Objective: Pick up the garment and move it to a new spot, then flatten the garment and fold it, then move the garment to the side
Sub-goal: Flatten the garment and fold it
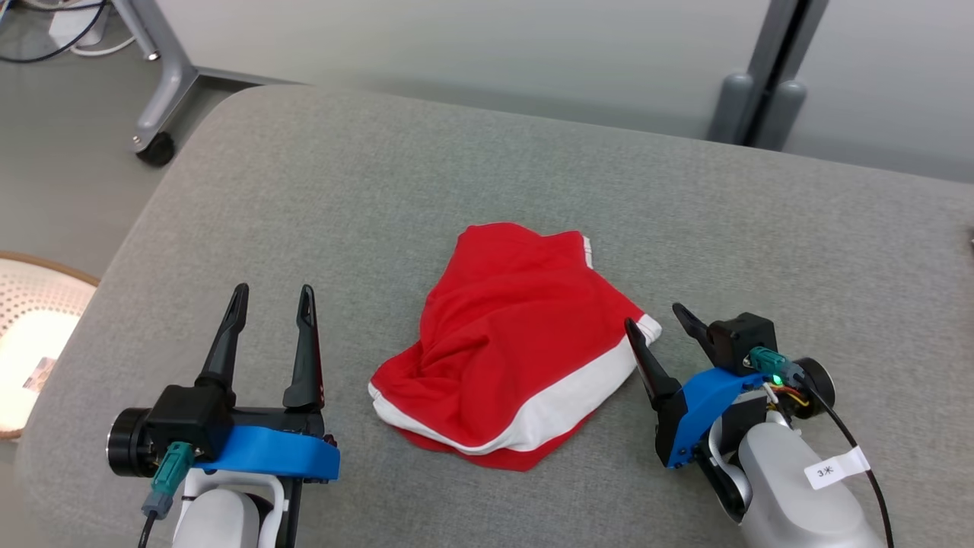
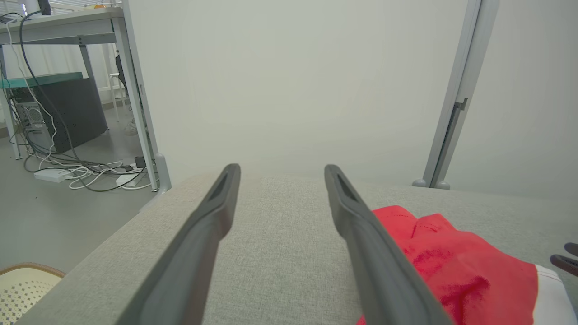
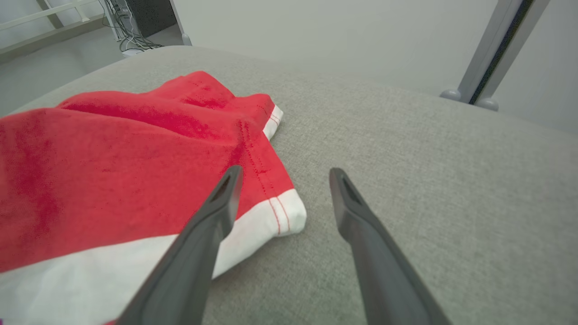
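At the lower left, the left hand [image 1: 274, 293] is raised over the grey fabric-covered counter [image 1: 380, 190], its two dark fingers apart and holding nothing. Just to its right, in the middle of the counter, a red garment [image 1: 502, 335] with white bands lies loosely folded and rumpled. At the lower right, the right hand [image 1: 653, 318] also has its fingers spread apart and empty. Its nearer finger is right at the garment's white-edged corner [image 3: 289, 216]; whether the two touch cannot be told.
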Tool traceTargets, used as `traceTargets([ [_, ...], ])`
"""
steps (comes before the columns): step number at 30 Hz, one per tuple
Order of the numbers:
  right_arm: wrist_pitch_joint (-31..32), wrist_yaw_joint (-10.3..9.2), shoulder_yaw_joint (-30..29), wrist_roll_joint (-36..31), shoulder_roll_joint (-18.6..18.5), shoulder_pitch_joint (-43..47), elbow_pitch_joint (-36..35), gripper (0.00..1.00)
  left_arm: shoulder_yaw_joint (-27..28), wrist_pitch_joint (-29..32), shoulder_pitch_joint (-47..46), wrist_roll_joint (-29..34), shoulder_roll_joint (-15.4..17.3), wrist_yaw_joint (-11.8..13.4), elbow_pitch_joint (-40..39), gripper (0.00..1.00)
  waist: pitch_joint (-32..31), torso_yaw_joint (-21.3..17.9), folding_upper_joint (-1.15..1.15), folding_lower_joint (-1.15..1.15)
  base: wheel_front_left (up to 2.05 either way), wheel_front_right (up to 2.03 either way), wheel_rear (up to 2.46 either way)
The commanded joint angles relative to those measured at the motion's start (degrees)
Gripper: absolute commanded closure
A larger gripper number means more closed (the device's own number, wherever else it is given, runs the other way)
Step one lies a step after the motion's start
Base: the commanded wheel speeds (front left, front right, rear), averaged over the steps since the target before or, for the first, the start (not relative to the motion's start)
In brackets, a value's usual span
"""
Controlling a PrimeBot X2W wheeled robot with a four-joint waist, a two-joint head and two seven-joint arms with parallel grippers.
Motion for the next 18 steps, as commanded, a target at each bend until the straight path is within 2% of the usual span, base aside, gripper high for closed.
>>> traceTargets([
  [1,-0.4,0.01,-0.1,0.0,-0.2,-1.2,1.5,0.00,0.1,-0.1,-0.7,-0.1,-0.1,-0.1,0.1,0.00,0.9,1.1,0.00,-0.01,0.00,0.00,0.00],
  [11,-2.7,0.01,-1.0,1.1,0.1,-4.3,13.1,0.00,0.0,-0.1,-1.6,0.4,-0.7,-0.5,0.5,0.00,1.5,2.9,0.00,-0.01,0.00,0.00,0.00],
  [12,-2.9,0.01,-0.7,1.2,0.1,-4.3,13.8,0.08,0.0,-0.1,-1.6,0.4,-0.7,-0.5,0.6,0.00,1.5,2.9,0.00,-0.01,0.00,0.00,0.00],
  [13,-3.0,0.01,-0.4,1.6,0.2,-4.5,14.2,0.86,0.1,-0.1,-1.6,0.5,-0.7,-0.5,0.6,0.00,1.4,2.8,0.00,-0.01,0.00,0.00,0.00],
  [14,-3.1,0.01,-0.1,1.8,0.2,-4.7,14.5,1.00,0.2,-0.1,-1.5,0.5,-0.7,-0.4,0.6,0.00,1.3,2.6,0.00,-0.01,0.00,0.00,0.00],
  [18,-3.5,0.01,0.8,3.3,0.3,-4.9,14.3,1.00,1.0,-0.1,-0.7,0.8,-0.8,-0.5,0.7,0.00,0.5,0.9,0.00,-0.01,0.00,0.00,0.00],
])
